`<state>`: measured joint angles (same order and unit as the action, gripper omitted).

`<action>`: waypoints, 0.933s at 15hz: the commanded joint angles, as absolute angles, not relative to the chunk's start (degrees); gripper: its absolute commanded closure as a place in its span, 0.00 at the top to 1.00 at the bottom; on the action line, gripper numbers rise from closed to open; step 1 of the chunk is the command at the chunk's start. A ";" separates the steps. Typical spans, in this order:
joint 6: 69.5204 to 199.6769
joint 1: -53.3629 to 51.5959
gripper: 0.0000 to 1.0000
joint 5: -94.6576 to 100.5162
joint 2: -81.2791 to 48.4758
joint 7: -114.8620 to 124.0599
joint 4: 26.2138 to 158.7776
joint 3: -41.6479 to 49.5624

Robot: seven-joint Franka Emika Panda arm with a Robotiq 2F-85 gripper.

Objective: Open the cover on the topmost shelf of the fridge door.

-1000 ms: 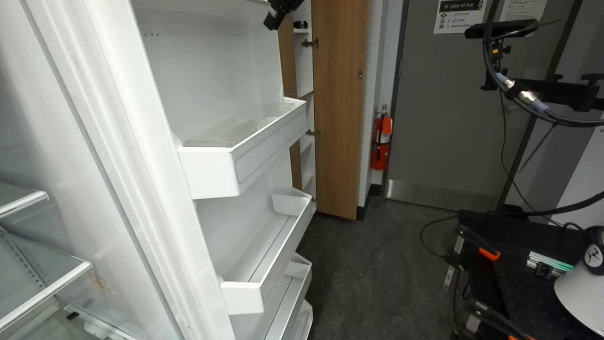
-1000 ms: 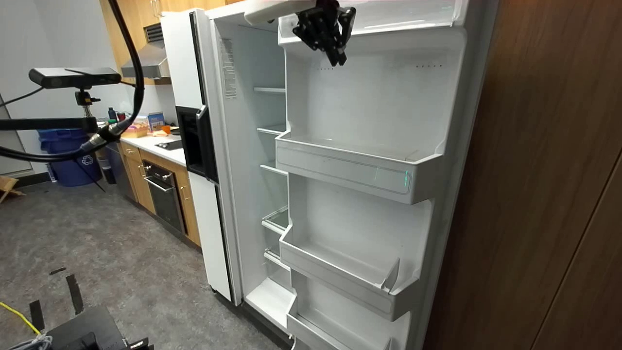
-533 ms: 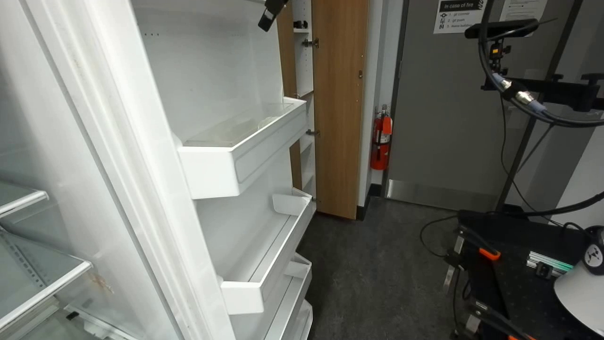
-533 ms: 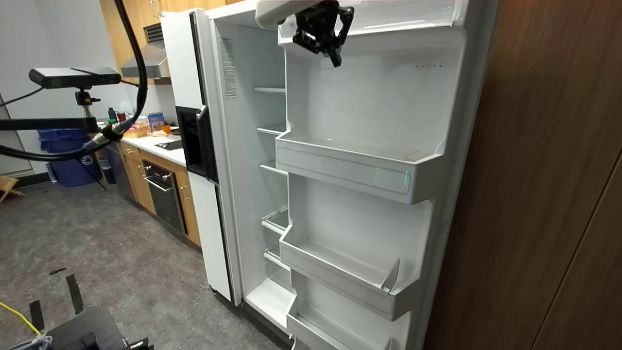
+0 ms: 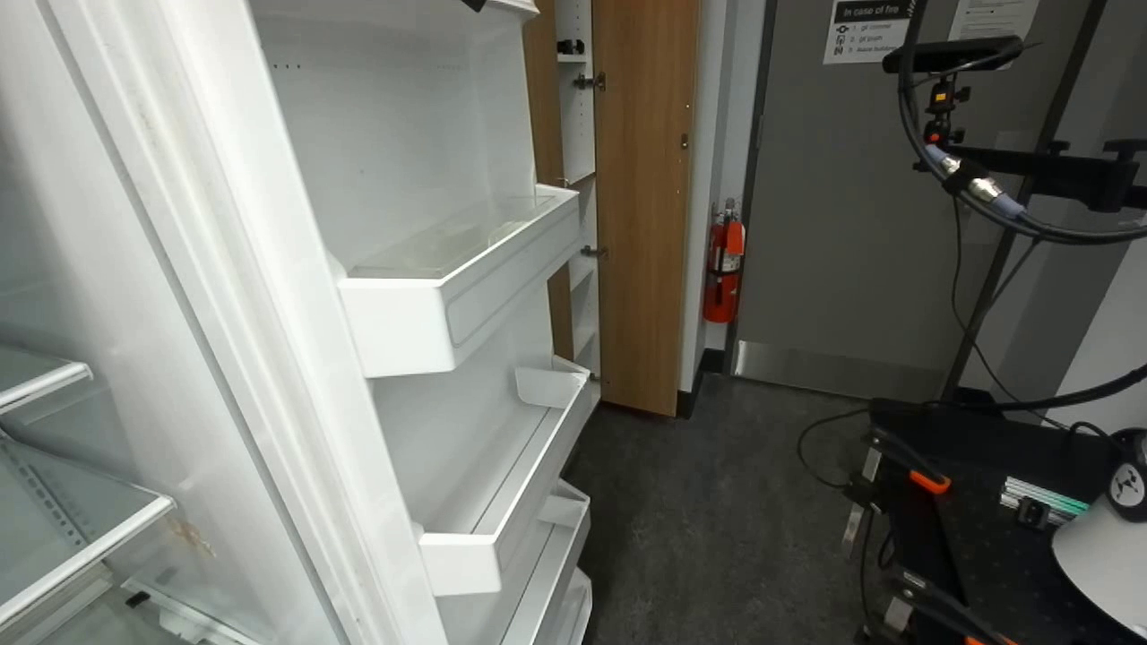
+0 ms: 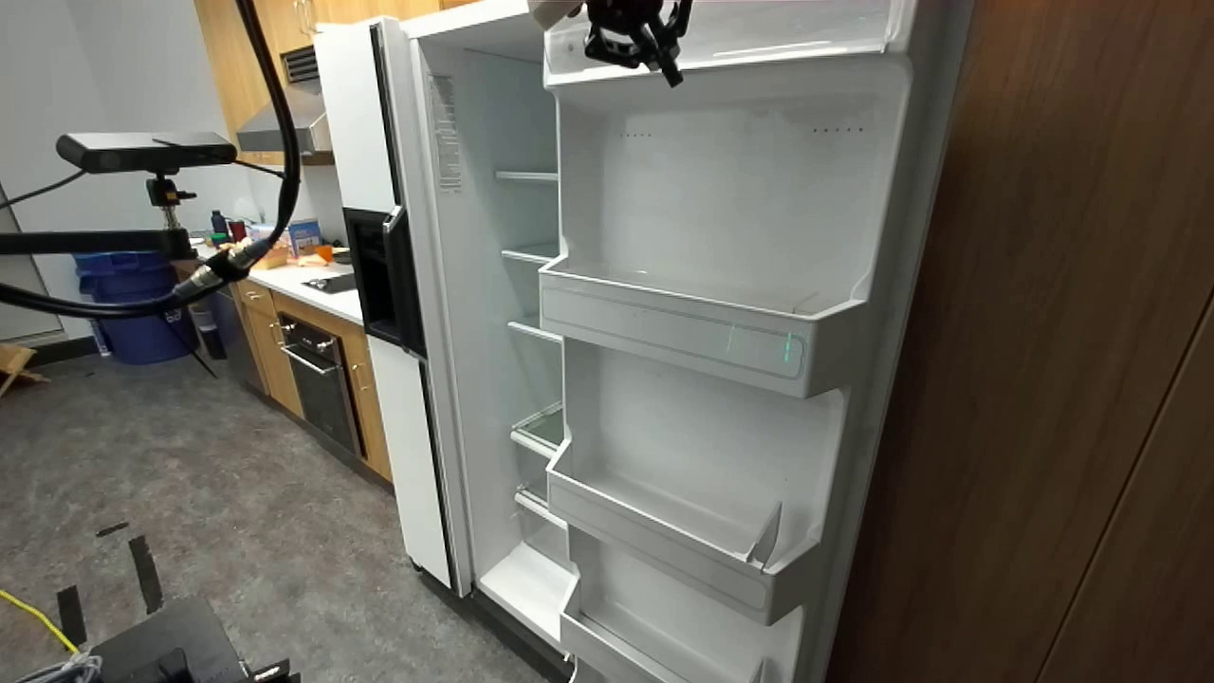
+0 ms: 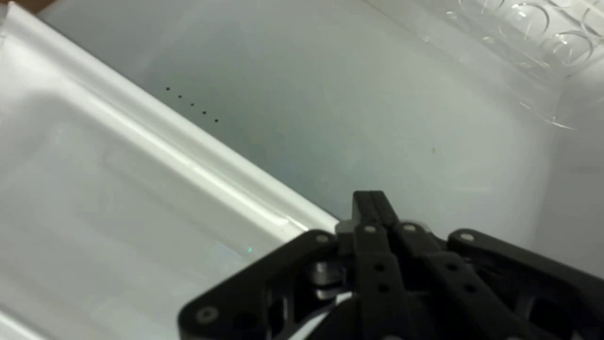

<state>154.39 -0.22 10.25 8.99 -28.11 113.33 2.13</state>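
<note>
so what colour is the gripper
The gripper is mostly black, best seen in the wrist view.

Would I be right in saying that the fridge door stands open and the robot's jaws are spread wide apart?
Not quite: the jaws are closed together, as the wrist view shows. The fridge door does stand open.

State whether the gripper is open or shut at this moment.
The gripper is shut: in the wrist view its two black fingertips meet side by side, with no visible gap between them.
</note>
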 commanded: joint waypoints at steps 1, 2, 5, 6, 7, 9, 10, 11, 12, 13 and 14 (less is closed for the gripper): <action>159.26 -0.04 0.00 14.73 7.27 -28.08 112.34 1.86; 159.97 0.06 0.00 14.56 7.73 -29.26 112.72 2.55; 161.00 -0.53 0.00 13.48 8.69 -30.63 113.55 2.96; 160.97 -0.77 0.00 12.38 9.11 -31.82 113.80 2.99; 160.16 -1.54 0.00 10.50 9.83 -33.74 113.99 3.11; 159.16 -2.61 0.00 6.90 11.11 -37.84 113.94 3.42; 159.55 -2.93 0.00 5.82 11.48 -39.15 113.50 3.31; 159.73 -3.40 0.00 4.60 11.97 -40.48 113.01 3.34; 159.45 -3.75 0.00 3.14 12.67 -42.11 112.82 3.77; 159.35 -3.81 0.00 2.14 13.20 -43.24 112.51 4.01; 159.18 -4.09 0.00 1.12 13.61 -44.34 112.06 4.16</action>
<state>158.96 -1.84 5.04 12.32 -39.50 113.64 2.73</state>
